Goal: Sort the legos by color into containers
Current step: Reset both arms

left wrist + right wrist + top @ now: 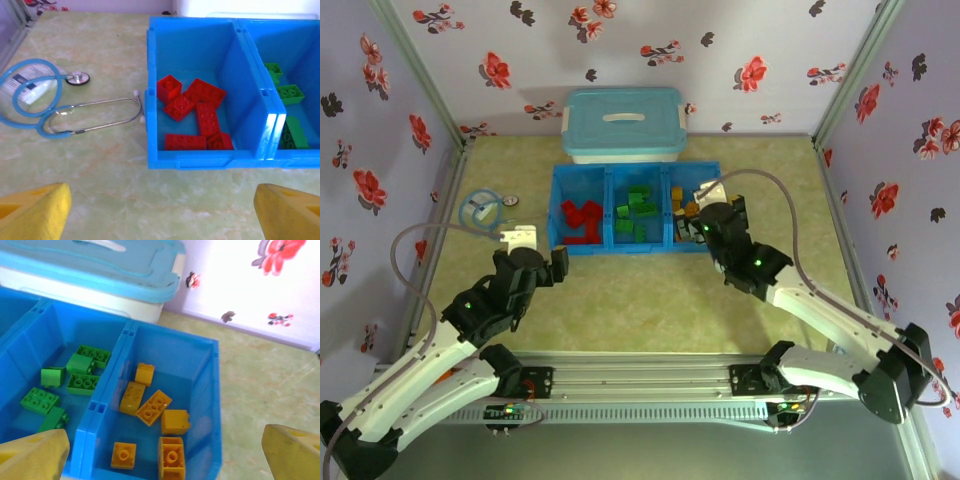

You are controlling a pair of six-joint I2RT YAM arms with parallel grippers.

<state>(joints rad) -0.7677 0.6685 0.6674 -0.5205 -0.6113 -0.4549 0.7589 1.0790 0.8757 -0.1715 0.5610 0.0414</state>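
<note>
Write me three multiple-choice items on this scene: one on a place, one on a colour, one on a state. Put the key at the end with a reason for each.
1. Seen from the top camera, where in the blue tray do the red legos lie?
A. left compartment
B. middle compartment
C. right compartment

2. What colour are the middle compartment's legos?
A. orange
B. green
C. red

3. How does the left gripper stand?
A. shut on a red lego
B. open, holding nothing
C. shut on the tray's wall

Key:
1 A, the red pile sits in the leftmost bay.
2 B, every brick in that bay is green.
3 B, its yellow fingers stand wide apart with nothing between them.
</note>
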